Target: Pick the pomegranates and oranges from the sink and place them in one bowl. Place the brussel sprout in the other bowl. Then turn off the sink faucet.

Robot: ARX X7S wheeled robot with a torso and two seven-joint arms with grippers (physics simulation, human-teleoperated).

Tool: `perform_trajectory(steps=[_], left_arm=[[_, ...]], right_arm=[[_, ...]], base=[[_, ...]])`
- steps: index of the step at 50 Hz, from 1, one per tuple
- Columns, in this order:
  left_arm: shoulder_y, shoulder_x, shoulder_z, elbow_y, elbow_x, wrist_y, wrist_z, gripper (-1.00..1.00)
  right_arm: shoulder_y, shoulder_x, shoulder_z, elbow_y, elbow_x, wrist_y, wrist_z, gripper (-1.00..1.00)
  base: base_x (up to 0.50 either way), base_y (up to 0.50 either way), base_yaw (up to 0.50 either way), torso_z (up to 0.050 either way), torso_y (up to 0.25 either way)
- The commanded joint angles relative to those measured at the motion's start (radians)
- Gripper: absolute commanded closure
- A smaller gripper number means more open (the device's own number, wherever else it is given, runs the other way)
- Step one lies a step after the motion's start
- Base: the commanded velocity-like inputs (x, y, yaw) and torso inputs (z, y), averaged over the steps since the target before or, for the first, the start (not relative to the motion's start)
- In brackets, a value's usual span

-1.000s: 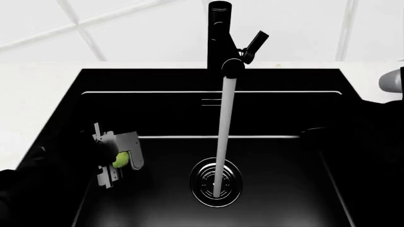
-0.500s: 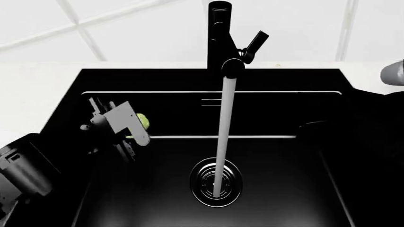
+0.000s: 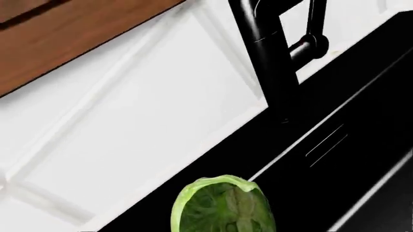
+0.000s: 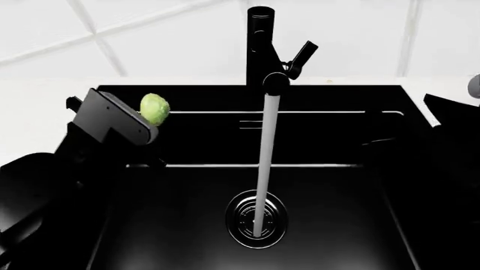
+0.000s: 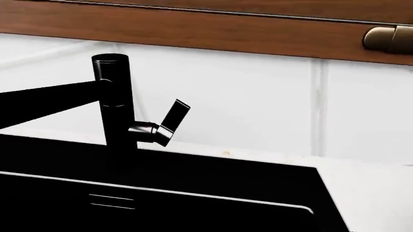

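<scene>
My left gripper (image 4: 147,119) is shut on the pale-green brussel sprout (image 4: 154,108) and holds it raised over the back left corner of the black sink (image 4: 195,140). The sprout fills the near edge of the left wrist view (image 3: 223,205). The black faucet (image 4: 261,45) stands at the back centre with its lever handle (image 4: 302,56) tilted up to the right, and it also shows in the right wrist view (image 5: 113,101). A white water stream (image 4: 265,152) runs down to the round drain (image 4: 256,218). My right arm (image 4: 442,169) is a dark mass at the sink's right, its jaws unclear. No pomegranates, oranges or bowls show.
White counter (image 4: 37,112) lies left of the sink, and a white tiled wall (image 4: 150,34) stands behind it. A wooden cabinet (image 5: 226,29) with a metal handle (image 5: 387,38) hangs above the wall.
My left gripper has lifted the sprout from low in the sink's left side up and back toward the rear left rim. The head view has shifted slightly.
</scene>
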Motion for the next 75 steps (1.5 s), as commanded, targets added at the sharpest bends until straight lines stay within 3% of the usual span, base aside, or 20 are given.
perform_trajectory(steps=[1, 19, 33, 44, 52, 62, 68, 75], left_arm=[[0.017, -0.027, -0.076, 0.092, -0.075, 0.034, -0.100, 1.00], [0.043, -0.011, -0.164, 0.096, -0.120, 0.091, -0.264, 1.00], [0.206, -0.040, -0.242, 0.189, -0.161, 0.257, -0.399, 1.00], [0.365, -0.071, -0.282, 0.300, -0.083, 0.404, -0.547, 1.00], [0.444, 0.008, -0.301, 0.277, 0.019, 0.524, -0.628, 1.00], [0.498, 0.097, -0.302, 0.240, 0.116, 0.631, -0.652, 1.00], [0.496, 0.161, -0.279, 0.212, 0.194, 0.655, -0.653, 1.00], [0.493, 0.202, -0.263, 0.194, 0.241, 0.655, -0.663, 1.00]], right_arm=[[-0.031, 0.011, 0.015, -0.013, -0.035, -0.049, 0.001, -1.00], [-0.005, -0.002, 0.014, -0.074, -0.093, -0.011, 0.072, -1.00], [0.005, 0.008, 0.041, -0.196, -0.077, -0.037, 0.171, -1.00], [0.011, -0.003, 0.063, -0.255, -0.127, -0.057, 0.230, -1.00], [-0.036, 0.013, 0.078, -0.305, -0.215, -0.099, 0.241, -1.00], [-0.219, 0.074, 0.083, -0.386, -0.417, -0.279, 0.263, -1.00], [-0.255, 0.110, -0.086, -0.388, -0.616, -0.431, 0.295, -1.00], [-0.290, 0.118, -0.130, -0.370, -0.686, -0.492, 0.299, -1.00]], base=[[0.00, 0.00, 0.00, 0.000, 0.250], [0.00, 0.00, 0.00, 0.007, 0.250], [-0.48, 0.00, 0.00, 0.013, 0.228], [-0.50, 0.00, 0.00, 0.000, 0.000], [-0.50, 0.00, 0.00, 0.000, 0.000], [-0.50, 0.00, 0.00, 0.000, 0.000], [-0.50, 0.00, 0.00, 0.000, 0.000], [-0.50, 0.00, 0.00, 0.000, 0.000]])
